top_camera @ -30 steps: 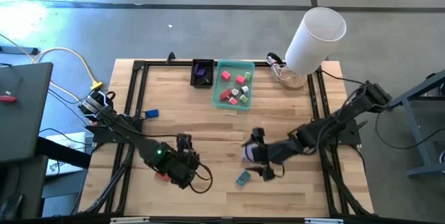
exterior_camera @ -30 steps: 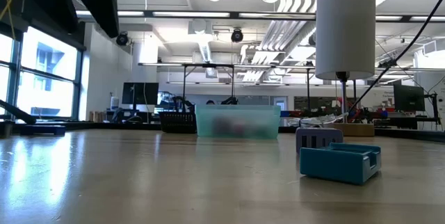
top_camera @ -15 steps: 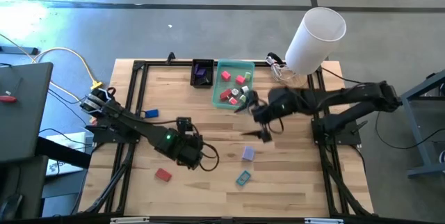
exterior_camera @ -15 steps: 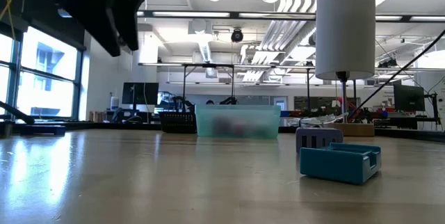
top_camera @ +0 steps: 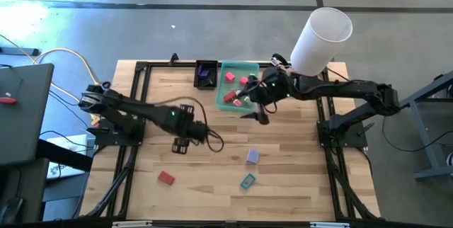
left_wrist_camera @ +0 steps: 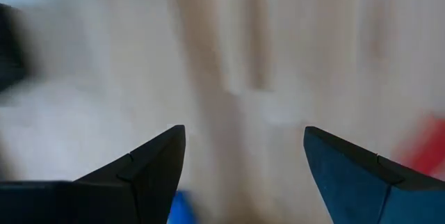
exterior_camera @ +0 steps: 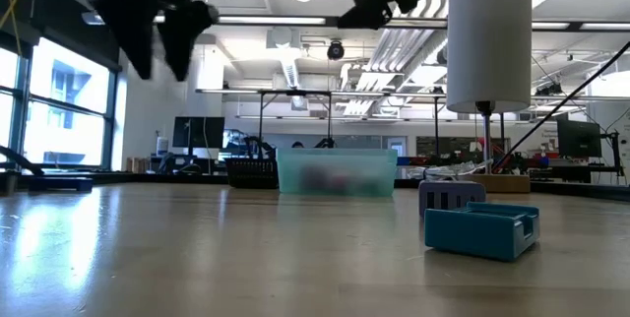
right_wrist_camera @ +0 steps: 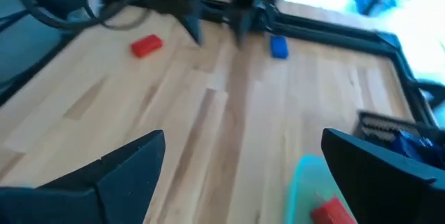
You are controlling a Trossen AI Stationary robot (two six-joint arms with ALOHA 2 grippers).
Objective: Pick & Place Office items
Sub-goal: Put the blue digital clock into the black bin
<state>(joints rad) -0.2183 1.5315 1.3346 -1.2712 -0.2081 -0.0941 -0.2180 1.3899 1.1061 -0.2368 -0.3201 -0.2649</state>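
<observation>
1. Risk: the loose teal piece [top_camera: 247,180], purple piece [top_camera: 253,156] and red piece [top_camera: 166,178] lie at the table's 6 o'clock side, well apart from both arms, so a long reach could nudge them.
2. Left gripper [top_camera: 181,145] hovers mid-table, released, empty.
3. Right gripper [top_camera: 256,115], jaws spread and empty, hangs beside the green tray [top_camera: 241,65] at 12 o'clock, where sorted pieces sit; a blue piece [right_wrist_camera: 278,46] lies at 9 o'clock.

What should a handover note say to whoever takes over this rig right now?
Left claw: open, empty, above mid-table.
Right claw: open, empty, at the green tray's near right edge.
Done: several small pieces lie in the green tray.
Left: red block, purple piece and teal piece on the near table; blue piece by the left frame rail.
</observation>
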